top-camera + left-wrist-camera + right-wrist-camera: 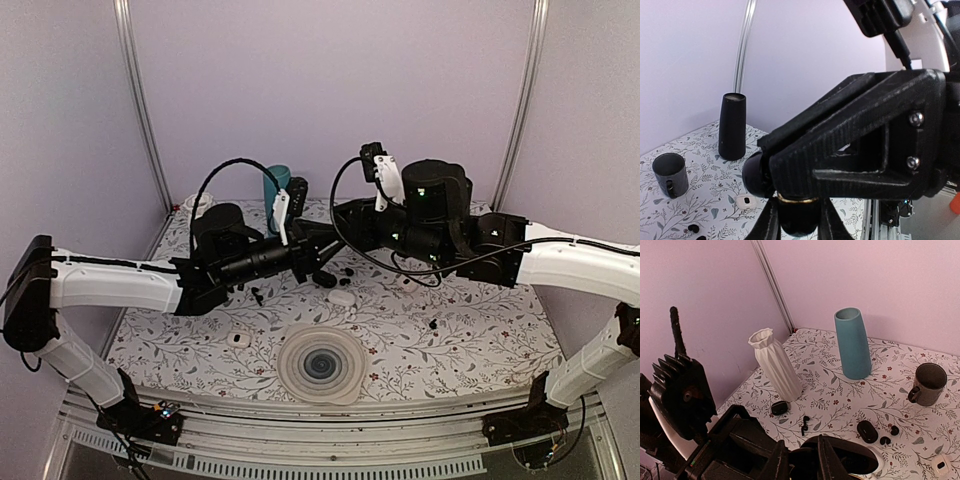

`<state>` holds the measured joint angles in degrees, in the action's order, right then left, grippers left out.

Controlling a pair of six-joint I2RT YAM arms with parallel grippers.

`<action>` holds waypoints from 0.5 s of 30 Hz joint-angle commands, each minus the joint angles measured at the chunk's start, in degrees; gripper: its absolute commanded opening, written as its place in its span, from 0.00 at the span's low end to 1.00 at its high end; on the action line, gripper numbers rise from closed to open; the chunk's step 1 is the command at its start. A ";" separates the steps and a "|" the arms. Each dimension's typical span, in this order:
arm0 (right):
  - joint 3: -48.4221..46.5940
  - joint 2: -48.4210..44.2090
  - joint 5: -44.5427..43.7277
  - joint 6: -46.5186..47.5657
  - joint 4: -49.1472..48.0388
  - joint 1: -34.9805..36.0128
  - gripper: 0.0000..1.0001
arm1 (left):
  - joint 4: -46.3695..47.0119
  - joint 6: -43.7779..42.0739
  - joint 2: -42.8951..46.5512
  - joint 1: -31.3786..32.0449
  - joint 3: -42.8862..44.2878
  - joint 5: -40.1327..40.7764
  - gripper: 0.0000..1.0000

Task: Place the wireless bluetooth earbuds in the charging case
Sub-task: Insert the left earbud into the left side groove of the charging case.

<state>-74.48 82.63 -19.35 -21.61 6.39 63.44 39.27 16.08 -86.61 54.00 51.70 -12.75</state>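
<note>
- Left gripper [800, 227] — jaws clamped tight on the black charging case [796, 214], which sits between them.
- Right gripper [803, 460] — jaws nearly together, close above that case; whether they pinch anything, I cannot tell.
- Loose black earbuds [804, 425] lie on the table [840, 405], beyond the right jaws.

Table [480, 340] has a white cloth with grey leaf and small red flower print. Plain lilac walls [330, 80] stand behind the table and on both its sides. Slim metal posts [140, 110] rise at the table's two back corners. Pale metal rail [330, 425] runs along the table's near edge. Light is even and soft, shadows faint.
</note>
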 commanded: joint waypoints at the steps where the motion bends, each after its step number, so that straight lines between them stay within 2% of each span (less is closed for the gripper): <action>1: 0.52 0.56 -0.06 -0.02 3.19 0.45 0.22 | 2.73 -0.67 2.75 -0.03 0.15 2.22 0.00; 9: 0.39 0.18 -1.07 -0.14 3.95 0.43 0.25 | 2.48 -0.78 2.91 -0.12 0.07 2.06 0.00; 15: 0.45 -1.04 -2.14 -0.37 4.65 0.40 0.32 | 2.28 -1.02 3.17 -0.14 -0.28 1.78 0.00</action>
<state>-74.48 82.63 -19.81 -21.65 7.53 63.70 38.41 16.05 -85.84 54.00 51.59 -11.33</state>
